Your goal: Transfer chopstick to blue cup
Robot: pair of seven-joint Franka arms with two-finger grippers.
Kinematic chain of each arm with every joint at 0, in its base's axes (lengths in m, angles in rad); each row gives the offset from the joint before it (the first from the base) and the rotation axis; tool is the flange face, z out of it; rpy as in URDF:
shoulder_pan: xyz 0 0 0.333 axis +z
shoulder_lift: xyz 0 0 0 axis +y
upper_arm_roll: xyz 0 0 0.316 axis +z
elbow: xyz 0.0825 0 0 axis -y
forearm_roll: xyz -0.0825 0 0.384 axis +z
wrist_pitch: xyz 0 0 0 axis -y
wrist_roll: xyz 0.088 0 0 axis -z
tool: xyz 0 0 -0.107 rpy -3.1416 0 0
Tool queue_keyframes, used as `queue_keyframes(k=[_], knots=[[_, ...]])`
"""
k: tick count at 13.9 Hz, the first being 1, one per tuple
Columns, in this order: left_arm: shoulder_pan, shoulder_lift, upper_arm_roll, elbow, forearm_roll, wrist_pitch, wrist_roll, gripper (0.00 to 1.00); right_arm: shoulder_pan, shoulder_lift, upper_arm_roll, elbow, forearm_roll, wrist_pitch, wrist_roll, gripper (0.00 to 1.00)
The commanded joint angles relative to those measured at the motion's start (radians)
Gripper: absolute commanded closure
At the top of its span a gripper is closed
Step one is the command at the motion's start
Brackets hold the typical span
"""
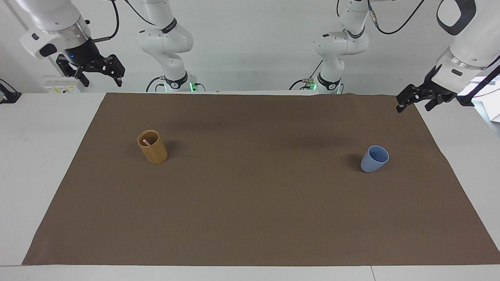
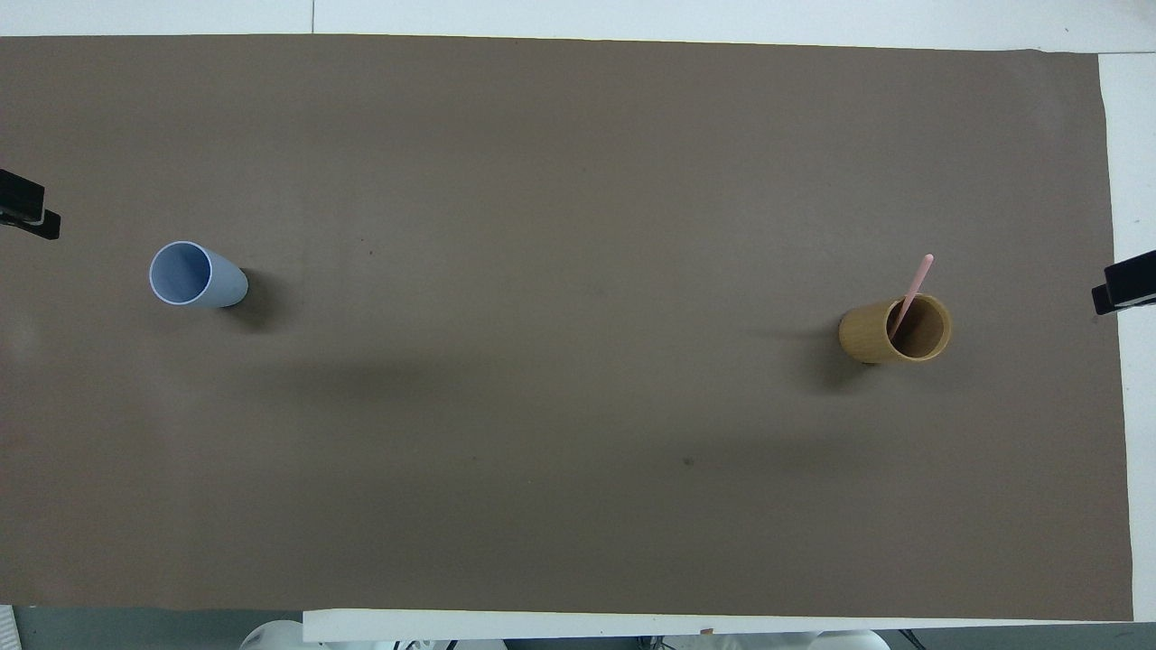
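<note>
One pale pink chopstick (image 2: 912,291) stands tilted in a tan wood-coloured cup (image 2: 894,332) toward the right arm's end of the table; its tip shows inside that cup (image 1: 152,147) in the facing view too. The light blue cup (image 1: 374,159) stands upright and empty toward the left arm's end, also seen in the overhead view (image 2: 194,274). My right gripper (image 1: 102,80) hangs open and empty, high over the table's edge near its base. My left gripper (image 1: 414,106) hangs open and empty over the mat's corner at its own end. Both are well apart from the cups.
A brown mat (image 1: 250,218) covers most of the white table (image 1: 35,156). Both cups stand on it at about the same distance from the robots. Both arms wait at the sides.
</note>
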Motion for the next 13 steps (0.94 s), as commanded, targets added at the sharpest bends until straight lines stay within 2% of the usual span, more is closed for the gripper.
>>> queue_keyframes(k=[1, 4, 5, 7, 9, 11, 13], knots=[[0.001, 0.001, 0.003, 0.017, -0.011, -0.014, 0.015, 0.00, 0.010, -0.031, 0.001, -0.035, 0.018, -0.025, 0.011, 0.00], [0.004, -0.025, 0.009, -0.006, -0.011, 0.039, 0.012, 0.00, -0.004, -0.025, 0.000, -0.026, 0.045, -0.020, 0.016, 0.00], [0.013, -0.060, 0.009, -0.095, -0.011, 0.103, 0.004, 0.00, -0.006, -0.025, 0.000, -0.026, 0.049, -0.017, 0.016, 0.00], [0.036, -0.158, 0.014, -0.360, -0.010, 0.344, -0.003, 0.00, -0.006, -0.026, -0.002, -0.033, 0.050, 0.004, 0.014, 0.00], [0.055, -0.191, 0.014, -0.548, -0.010, 0.487, 0.001, 0.00, -0.003, -0.027, -0.002, -0.032, 0.050, 0.006, 0.014, 0.00], [0.059, -0.170, 0.015, -0.640, -0.010, 0.642, -0.003, 0.00, -0.003, -0.028, -0.002, -0.033, 0.050, 0.003, 0.013, 0.00], [0.081, -0.111, 0.014, -0.667, -0.010, 0.725, 0.000, 0.00, -0.001, -0.027, -0.002, -0.033, 0.050, 0.003, 0.013, 0.00]])
